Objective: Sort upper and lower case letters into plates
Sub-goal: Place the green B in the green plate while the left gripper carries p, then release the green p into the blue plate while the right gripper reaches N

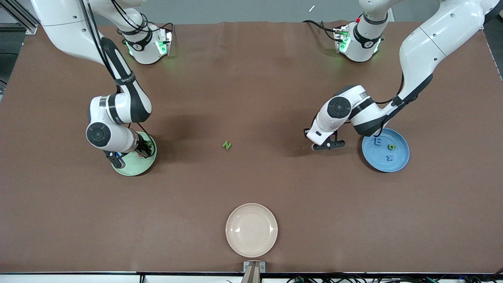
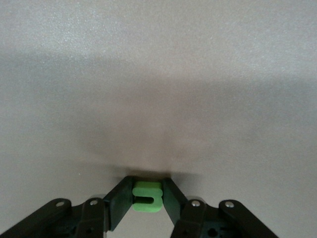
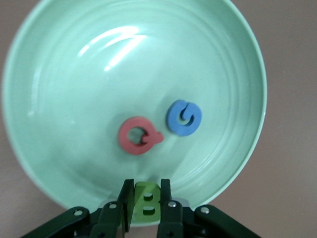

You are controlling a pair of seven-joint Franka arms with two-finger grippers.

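The left end effector (image 2: 147, 208) pinched a green letter (image 2: 147, 197) above the bare counter (image 1: 251, 98), beside the blue plate (image 1: 397, 165). The right end effector (image 3: 147, 208) pinched another green letter (image 3: 147, 202) over the mint plate (image 3: 59, 99). They looked light, thin and stiff, best pinched by the edges.

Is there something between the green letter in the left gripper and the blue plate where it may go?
Nothing visible blocks it. The left gripper is shut on a green letter low over bare table beside the blue plate, where three letters lie. The right gripper holds another green piece over the mint plate.
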